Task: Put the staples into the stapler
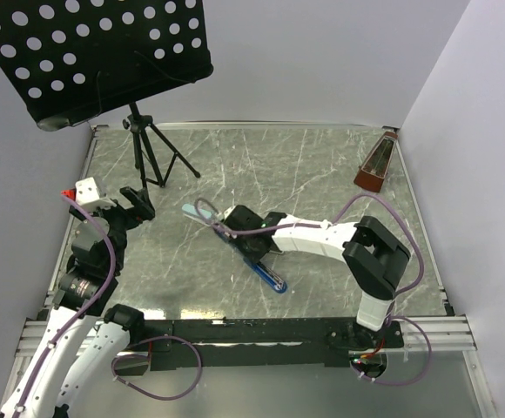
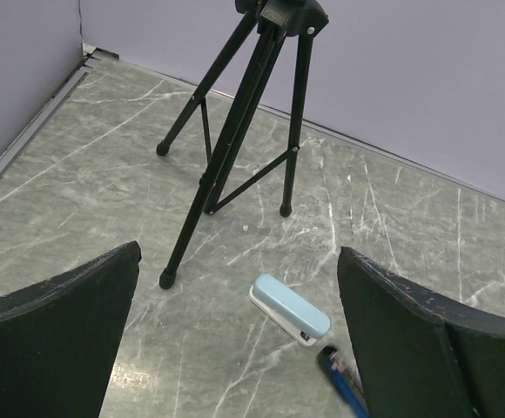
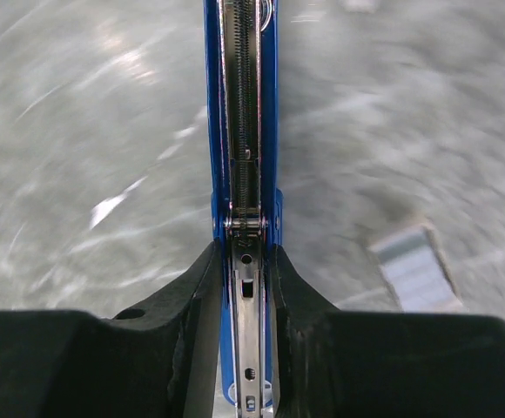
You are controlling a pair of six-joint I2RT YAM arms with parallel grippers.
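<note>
From above, the stapler (image 1: 268, 275) is lying near the middle of the table (image 1: 322, 165), a little toward the near edge, its long axis running diagonally toward the near right corner. The right gripper (image 1: 238, 225) is sitting around its middle. The left gripper (image 1: 138, 203) is hanging by the left edge, beside the stand (image 1: 152, 157) and well apart from the stapler. The staples are not showing here. In the left wrist view, the left gripper (image 2: 239, 261) is standing wide apart with nothing between its fingers (image 2: 61, 340), looking across at a pale blue block (image 2: 289, 309) and one end of the stapler (image 2: 341, 385) near it. In the right wrist view, the right gripper (image 3: 245, 261) is clamping the stapler (image 3: 211, 131) from both sides, and the open channel with its spring is running straight away from the hand. The staples (image 3: 414, 266) are lying on the table just beside the stapler, on the right of this view, not touching it and tilted slightly off the channel's line. The right arm is far nearer but looks occupied, so the free left one would probably be crossing over, and the strip would need turning parallel to the channel.
</note>
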